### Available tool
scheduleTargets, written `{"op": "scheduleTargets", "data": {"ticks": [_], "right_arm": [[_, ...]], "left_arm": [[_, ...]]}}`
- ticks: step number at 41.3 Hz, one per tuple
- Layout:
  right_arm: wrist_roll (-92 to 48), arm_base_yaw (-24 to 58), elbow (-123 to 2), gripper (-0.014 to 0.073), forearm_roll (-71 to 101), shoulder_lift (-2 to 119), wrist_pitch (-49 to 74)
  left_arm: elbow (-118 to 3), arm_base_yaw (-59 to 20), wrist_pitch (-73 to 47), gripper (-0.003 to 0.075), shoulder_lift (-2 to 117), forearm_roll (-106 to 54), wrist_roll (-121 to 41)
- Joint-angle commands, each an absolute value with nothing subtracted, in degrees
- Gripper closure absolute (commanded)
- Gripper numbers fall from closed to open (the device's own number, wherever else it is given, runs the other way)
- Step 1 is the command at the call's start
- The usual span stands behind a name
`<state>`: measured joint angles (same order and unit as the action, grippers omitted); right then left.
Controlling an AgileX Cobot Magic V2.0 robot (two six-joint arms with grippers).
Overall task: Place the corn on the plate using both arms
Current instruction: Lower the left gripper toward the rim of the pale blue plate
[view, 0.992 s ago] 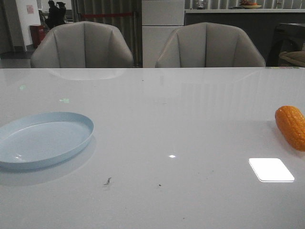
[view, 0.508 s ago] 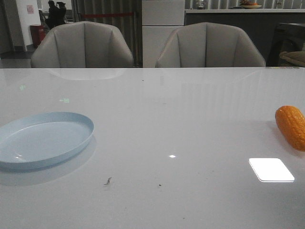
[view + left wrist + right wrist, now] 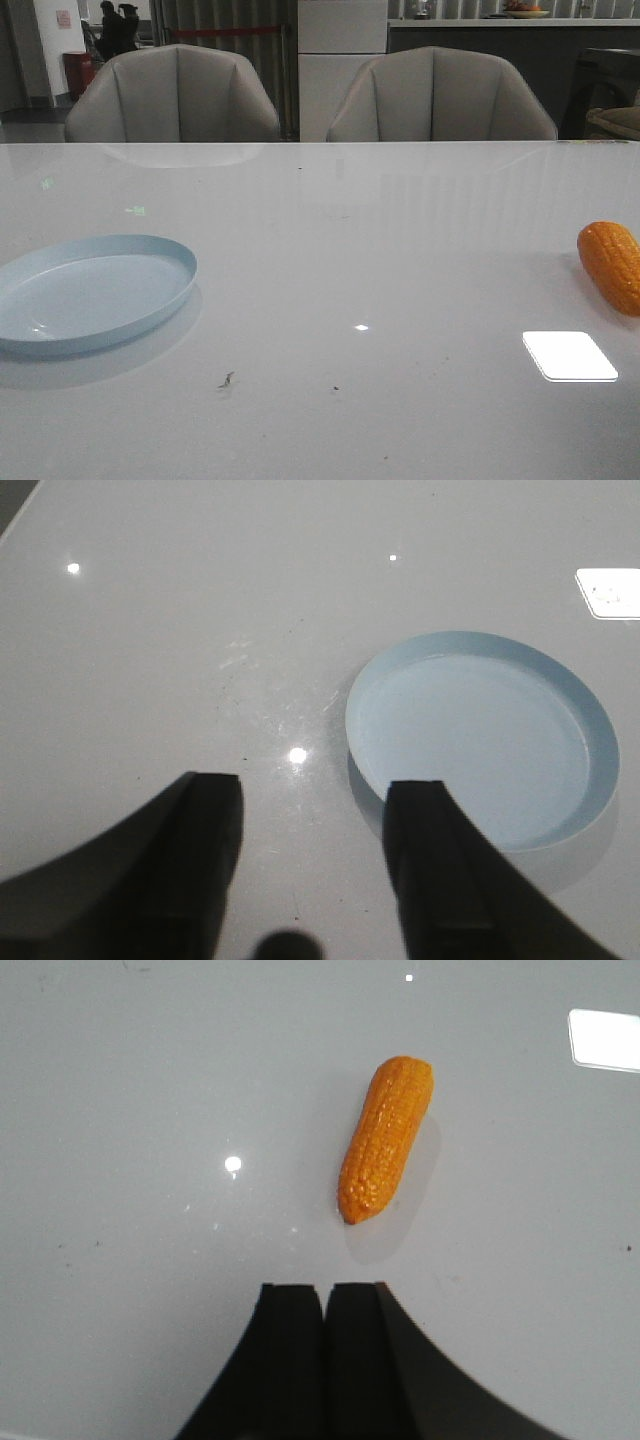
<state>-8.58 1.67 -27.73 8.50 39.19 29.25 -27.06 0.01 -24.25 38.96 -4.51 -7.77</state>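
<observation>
The orange-yellow corn [image 3: 612,266] lies on the white table at the far right edge of the front view, partly cut off. In the right wrist view the corn [image 3: 386,1138] lies whole, a little beyond my right gripper [image 3: 322,1290], whose jaws are shut together and hold nothing. The pale blue plate [image 3: 150,310] sits empty at the table's left. In the left wrist view the plate [image 3: 600,730] lies just beyond and to one side of my left gripper [image 3: 312,785], which is open and empty above the table. Neither arm shows in the front view.
Two grey chairs [image 3: 175,95] [image 3: 440,95] stand behind the table's far edge. A bright light reflection [image 3: 568,355] lies on the table near the corn. Small dark specks [image 3: 227,380] mark the tabletop near the front.
</observation>
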Motion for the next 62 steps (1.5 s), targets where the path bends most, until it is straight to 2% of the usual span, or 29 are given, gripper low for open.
{"op": "scheduleTargets", "data": {"ticks": [1,6,8,11,28,36,62], "right_arm": [[-8.66,1.61,-29.90,0.0377,8.39,40.49,26.40],[-8.66,1.61,-29.90,0.0128,8.39,41.58,25.86],[-8.66,1.61,-29.90,0.0057,8.39,42.07,25.55],[-8.66,1.61,-29.90,0.0010,8.39,42.14,25.37],[-8.66,1.61,-29.90,0.0012,8.39,42.57,25.53],[-8.66,1.61,-29.90,0.0012,8.39,42.57,25.55],[-8.66,1.61,-29.90,0.0012,8.39,42.57,25.72]], "left_arm": [[-29.24,-0.37,-20.65,0.0225,39.78,-5.25,-7.55],[-29.24,-0.37,-20.73,0.0227,40.04,-5.25,-7.55],[-29.24,-0.37,-20.73,0.0227,40.04,-5.25,-7.55],[-29.24,-0.37,-20.87,0.0227,40.04,-5.25,-7.55],[-30.37,-0.37,-25.13,0.0227,43.51,-7.29,-7.55],[-37.00,-0.37,-30.66,0.0227,54.03,-7.19,-7.69],[-69.53,-1.15,-44.59,0.0227,90.09,-7.28,-7.91]]}}
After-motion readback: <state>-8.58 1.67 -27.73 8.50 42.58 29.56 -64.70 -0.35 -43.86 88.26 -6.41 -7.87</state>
